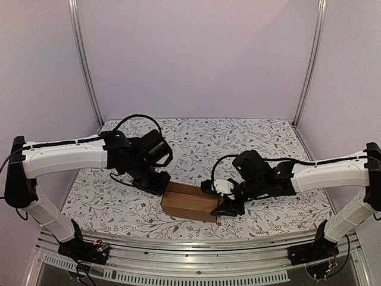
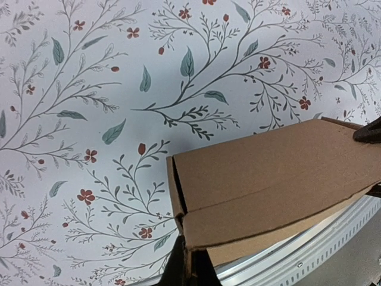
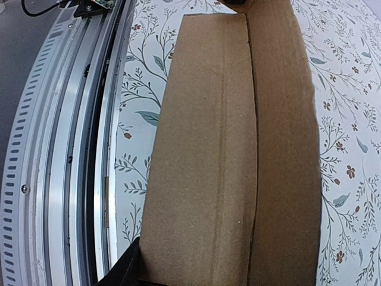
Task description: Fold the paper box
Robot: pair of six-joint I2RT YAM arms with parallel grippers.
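We found the paper box (image 1: 189,202) near the 6 o'clock edge of the counter (image 1: 262,146), a little left of centre, lying as a slim, closed-looking brown carton on the floral cloth. In the overhead view the left gripper (image 1: 159,182) met the box at its 10 o'clock corner, while the right gripper (image 1: 228,205) pressed in from the 3 o'clock end, so the box sat between the two arms. From the left wrist camera we saw the box (image 2: 274,179) filling the 4 o'clock part of the view, with a seam running along its top face and a narrow dark gap at its near end; a dark finger (image 2: 178,268) stood at 6 o'clock against the near corner of the cardboard. We took the left gripper to be clamped on that corner, though only part of its fingers showed. From the right wrist camera the box (image 3: 232,155) ran from 6 o'clock up to 12 o'clock, with a lengthwise seam just right of its middle, and the metal rail (image 3: 65,149) of the counter's edge lay at 9 o'clock. One dark finger (image 3: 126,271) showed at 7 o'clock beside the cardboard, and we could not tell whether the right gripper was closed on the box or only resting against it.
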